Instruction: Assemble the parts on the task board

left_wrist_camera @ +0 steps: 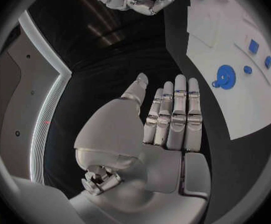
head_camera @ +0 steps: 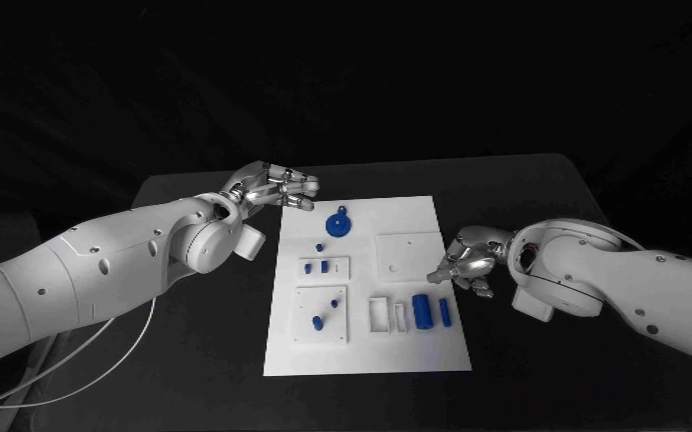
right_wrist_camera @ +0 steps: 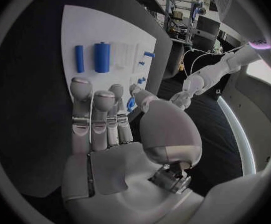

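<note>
- Your left silver many-fingered robot hand [head_camera: 274, 188] sat just off the far left corner of the flat white rectangular task board [head_camera: 418, 214], fingers straight and side by side, holding nothing.
- Your right silver many-fingered robot hand [head_camera: 469, 266] was at the board's right edge about halfway along, fingers close together, also empty.
- Parts were all on the board: a round blue disc with a small tab [head_camera: 338, 225] near the far end, two small blue blocks [head_camera: 316, 267] in the middle left, two small blue pegs [head_camera: 325, 313] on a raised white square nearer you, and a thick blue cylinder [head_camera: 421, 311] with a thinner blue bar [head_camera: 446, 312] just beside it at the near right.
- Risk, my call: the right hand was closest to the cylinder and bar, which lay close together. Go in with a wide spread and you'd likely knock the one you weren't after.
- Risk: the cylinder looked free to roll; a glancing touch could send it off the board's right edge.
- Risk: the board looked thin and unfixed, though I couldn't tell. A side push from either hand could slide it and shift every target.
- Risk: the pegs and blocks were small, so a slipped pinch seemed likely.
- The matte black bench [head_camera: 534, 192] carried the board; the room behind was dark.
</note>
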{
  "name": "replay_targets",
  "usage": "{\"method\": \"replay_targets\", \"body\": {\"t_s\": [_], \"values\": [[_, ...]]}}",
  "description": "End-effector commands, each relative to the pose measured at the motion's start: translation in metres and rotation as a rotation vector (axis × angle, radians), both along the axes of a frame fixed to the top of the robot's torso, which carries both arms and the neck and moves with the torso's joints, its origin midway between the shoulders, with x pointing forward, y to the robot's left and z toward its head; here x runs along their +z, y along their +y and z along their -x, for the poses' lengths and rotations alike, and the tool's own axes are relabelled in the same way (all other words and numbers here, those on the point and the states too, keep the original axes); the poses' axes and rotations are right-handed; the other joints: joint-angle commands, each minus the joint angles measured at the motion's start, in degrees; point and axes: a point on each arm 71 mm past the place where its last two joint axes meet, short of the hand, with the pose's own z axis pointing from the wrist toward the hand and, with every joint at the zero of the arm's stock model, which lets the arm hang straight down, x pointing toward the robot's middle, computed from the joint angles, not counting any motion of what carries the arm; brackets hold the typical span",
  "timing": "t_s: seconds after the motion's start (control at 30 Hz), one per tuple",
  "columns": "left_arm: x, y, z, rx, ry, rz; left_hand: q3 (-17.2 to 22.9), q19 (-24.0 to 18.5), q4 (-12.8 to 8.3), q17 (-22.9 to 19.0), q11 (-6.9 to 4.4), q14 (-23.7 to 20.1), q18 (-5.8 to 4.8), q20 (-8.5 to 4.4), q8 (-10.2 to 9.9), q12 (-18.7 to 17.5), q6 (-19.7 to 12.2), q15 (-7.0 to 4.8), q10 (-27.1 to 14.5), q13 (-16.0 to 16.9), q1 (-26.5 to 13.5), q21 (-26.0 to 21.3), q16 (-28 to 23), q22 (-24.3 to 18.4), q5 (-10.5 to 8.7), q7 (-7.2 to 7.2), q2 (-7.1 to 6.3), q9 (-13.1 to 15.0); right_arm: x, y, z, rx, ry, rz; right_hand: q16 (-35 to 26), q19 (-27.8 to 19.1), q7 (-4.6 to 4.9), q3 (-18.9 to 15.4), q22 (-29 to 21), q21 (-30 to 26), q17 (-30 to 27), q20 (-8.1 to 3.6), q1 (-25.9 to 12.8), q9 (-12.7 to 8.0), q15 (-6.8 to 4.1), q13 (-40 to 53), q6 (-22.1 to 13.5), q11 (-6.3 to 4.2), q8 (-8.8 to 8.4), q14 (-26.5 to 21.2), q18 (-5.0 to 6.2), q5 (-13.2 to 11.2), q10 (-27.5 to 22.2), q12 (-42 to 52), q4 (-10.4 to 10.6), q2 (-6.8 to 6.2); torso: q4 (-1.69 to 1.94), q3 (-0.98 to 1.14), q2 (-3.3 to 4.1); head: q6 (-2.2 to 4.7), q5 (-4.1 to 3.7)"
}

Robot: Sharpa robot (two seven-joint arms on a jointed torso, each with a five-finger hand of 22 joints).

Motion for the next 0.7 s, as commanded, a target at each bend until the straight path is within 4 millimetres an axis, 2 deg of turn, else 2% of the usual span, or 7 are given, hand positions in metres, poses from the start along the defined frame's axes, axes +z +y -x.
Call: {"method": "replay_targets", "body": {"t_s": [0.03, 0.17, 0.3, 0.43, 0.47, 0.53, 0.7], "values": [[0.002, -0.004, 0.003, -0.031, -0.013, 0.028, -1.1, 0.2, 0.3, 0.1, 0.23, 0.2, -0.55, 0.1, 0.1, -0.3, -0.6, 0.03, -0.1, 0.1, -1.1, 0.4, 0.1, 0.0, -0.5, -0.01, -0.44, 0.0, -0.011, -0.006, 0.009, -0.031, 0.181, 0.08, 0.5, 2.5, 0.0, -0.8, 4.5, 1.0, 1.1, -0.2, -0.9, 0.1, 0.2, 1.0, -0.5, -0.05, -0.21, 0.2, -0.51, -0.4, 0.4, 0.2, 0.1, 0.16, -0.26, 0.14, -0.26, -0.26, -0.22], [0.001, -0.004, 0.005, -0.041, -0.013, 0.029, -4.0, -0.2, 1.2, 0.1, 0.2, -0.5, -0.58, 0.39, 0.1, -0.4, -0.8, 0.34, 0.6, 0.1, -2.5, 0.1, -0.2, -0.2, -0.06, -0.02, -1.28, 0.0, -0.015, -0.004, 0.011, -0.044, 0.207, 0.119, 1.0, 2.5, 0.21, -1.5, 4.6, 2.0, 2.0, -0.19, -2.1, -0.1, 0.25, 1.8, -1.1, 0.06, -0.25, 0.3, -0.57, -0.5, 0.7, 0.3, 0.9, -0.29, -0.46, 0.18, -0.45, -0.44, -0.19], [0.0, -0.005, 0.007, -0.051, -0.012, 0.03, -6.5, -2.5, 1.7, -0.7, 0.4, -3.4, -1.16, 1.26, 0.2, -0.3, -1.1, 1.24, 0.5, 0.2, -2.3, -1.5, -0.6, -1.0, -0.21, 0.11, -0.65, 0.0, -0.019, 0.002, 0.012, -0.042, 0.208, 0.143, 1.6, 2.4, 0.38, -1.9, 4.9, 3.4, 3.2, -0.14, -2.7, -0.5, 0.32, 2.9, -1.7, 0.15, -0.3, 0.4, -0.71, -0.5, 1.2, 0.6, 1.5, -0.57, -0.48, 0.11, -0.55, -0.58, -0.24], [0.0, -0.007, 0.008, -0.061, -0.01, 0.034, -7.7, -2.8, 1.8, -2.3, 0.85, -6.1, -0.02, 2.33, 0.2, -0.3, -1.2, 2.25, -1.0, 0.1, -1.7, -1.8, -0.7, -1.6, -0.16, 0.15, -0.19, 0.0, -0.024, 0.009, 0.011, -0.036, 0.204, 0.163, 1.7, 2.2, 0.61, -2.0, 4.9, 4.7, 4.3, -0.07, -2.7, -1.7, 0.42, 4.3, -2.4, 0.28, -0.23, 0.5, -0.68, -0.5, 1.6, 0.2, 1.9, -0.87, -0.39, 0.05, -0.46, -0.58, -0.33], [-0.001, -0.008, 0.008, -0.064, -0.009, 0.035, -7.8, -2.8, 1.8, -2.4, 0.86, -6.3, 0.0, 2.37, 0.2, -0.3, -1.2, 2.29, -1.0, 0.1, -1.7, -1.8, -0.7, -1.6, -0.13, 0.14, -0.16, 0.0, -0.025, 0.011, 0.011, -0.035, 0.202, 0.167, 1.7, 2.1, 0.63, -2.0, 4.9, 4.7, 4.4, -0.06, -2.6, -1.7, 0.41, 4.4, -2.4, 0.29, -0.25, 0.5, -0.67, -0.5, 1.6, 0.2, 1.9, -0.87, -0.39, 0.03, -0.46, -0.58, -0.31], [-0.001, -0.009, 0.008, -0.067, -0.008, 0.036, -7.8, -2.8, 1.8, -2.4, 0.86, -6.3, 0.0, 2.37, 0.2, -0.3, -1.2, 2.29, -1.0, 0.1, -1.7, -1.8, -0.7, -1.6, -0.13, 0.14, -0.16, 0.0, -0.027, 0.013, 0.011, -0.031, 0.2, 0.176, 1.2, 1.5, 0.63, -2.1, 4.9, 6.4, 5.9, 0.02, -2.4, -3.3, 0.44, 6.6, -2.2, 0.3, -0.23, 0.8, -0.49, -0.5, 2.3, -1.2, 2.2, -0.88, -0.4, 0.02, -0.43, -0.66, -0.2], [-0.001, -0.012, 0.009, -0.075, -0.006, 0.041, -8.1, -2.7, 1.8, -2.8, 0.97, -6.0, 0.24, 2.48, 0.2, -0.3, -1.2, 2.29, -1.4, 0.1, -1.4, -1.7, -0.6, -2.0, -0.08, 0.16, 0.2, 0.0, -0.034, 0.017, 0.009, -0.022, 0.189, 0.207, 1.1, 1.4, 0.86, -2.1, 5.0, 7.2, 6.4, 0.04, -2.4, -3.5, 0.5, 7.4, -2.9, 0.39, -0.15, 1.0, -0.53, -0.5, 2.5, -1.5, 2.0, -0.94, -0.39, 0.0, -0.43, -0.91, -0.02]]}}
